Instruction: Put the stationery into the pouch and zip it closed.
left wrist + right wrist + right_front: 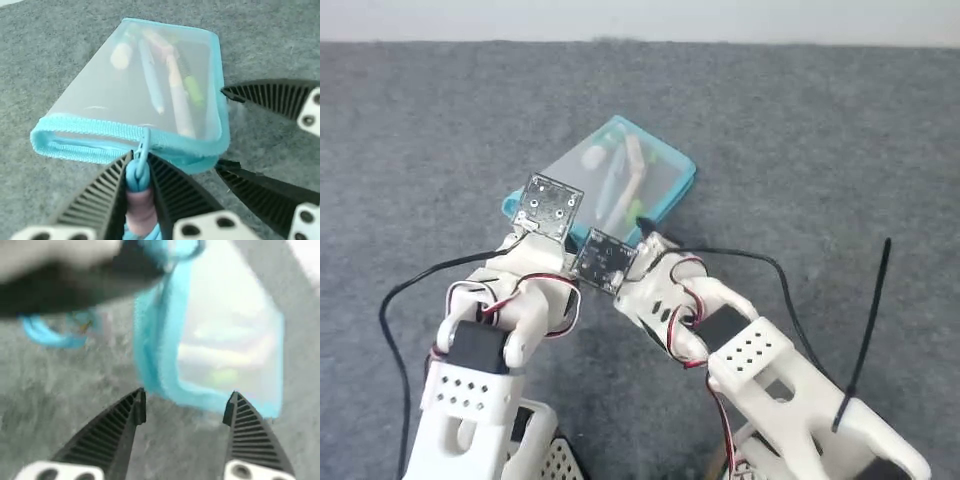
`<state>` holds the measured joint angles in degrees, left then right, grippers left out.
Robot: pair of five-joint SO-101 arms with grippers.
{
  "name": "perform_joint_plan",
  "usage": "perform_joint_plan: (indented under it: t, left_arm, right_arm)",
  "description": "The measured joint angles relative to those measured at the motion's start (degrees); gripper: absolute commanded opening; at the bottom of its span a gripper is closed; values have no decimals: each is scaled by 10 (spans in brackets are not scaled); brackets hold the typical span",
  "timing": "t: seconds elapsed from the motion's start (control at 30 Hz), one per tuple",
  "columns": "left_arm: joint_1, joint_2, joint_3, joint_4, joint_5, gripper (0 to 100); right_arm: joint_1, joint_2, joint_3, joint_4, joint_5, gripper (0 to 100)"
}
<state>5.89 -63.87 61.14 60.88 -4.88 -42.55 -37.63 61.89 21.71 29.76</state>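
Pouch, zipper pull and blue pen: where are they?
pouch [100,100], left wrist view, on its clear front.
zipper pull [143,145], left wrist view, on its blue tab.
blue pen [150,75], left wrist view, on its barrel.

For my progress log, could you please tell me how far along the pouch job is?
Done: the pens lie inside the pouch. In hand: the left claw is shut on the zipper pull, about midway along the edge, the right claw open astride the pouch's corner. Left: apparently finishing the zip.
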Motion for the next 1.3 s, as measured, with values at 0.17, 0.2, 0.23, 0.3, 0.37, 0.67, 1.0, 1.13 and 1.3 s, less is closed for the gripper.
perform_joint_plan:
  t: [0.17, 0.2, 0.23, 0.3, 0.37, 0.67, 1.0, 1.13, 1.3]
  left_arm:
    - [0, 0, 0, 1, 0, 11]
    - [0, 0, 0, 1, 0, 11]
    - [-4, 0, 0, 1, 0, 11]
    - [-17, 0, 0, 1, 2, 11]
    - [-23, 0, 0, 1, 2, 11]
    - [-21, 0, 0, 1, 0, 11]
    - [-17, 0, 16, -13, -1, 11]
    - [-18, 0, 17, -18, -1, 12]
    - [-60, 0, 55, -77, -1, 12]
  right_arm:
    - [-4, 12, -41, -1, 1, 128]
    - [-4, 23, -47, -1, 1, 135]
    - [-4, 37, -54, -1, 2, 138]
    - [-4, 66, -67, -1, 2, 136]
    - [-4, 86, -79, -1, 2, 136]
    - [31, 90, -105, -1, -9, 11]
    - [56, 78, -110, 98, -1, 7]
    - [71, 18, -109, 160, -1, 7]
    - [74, -86, -61, 177, 0, 7]
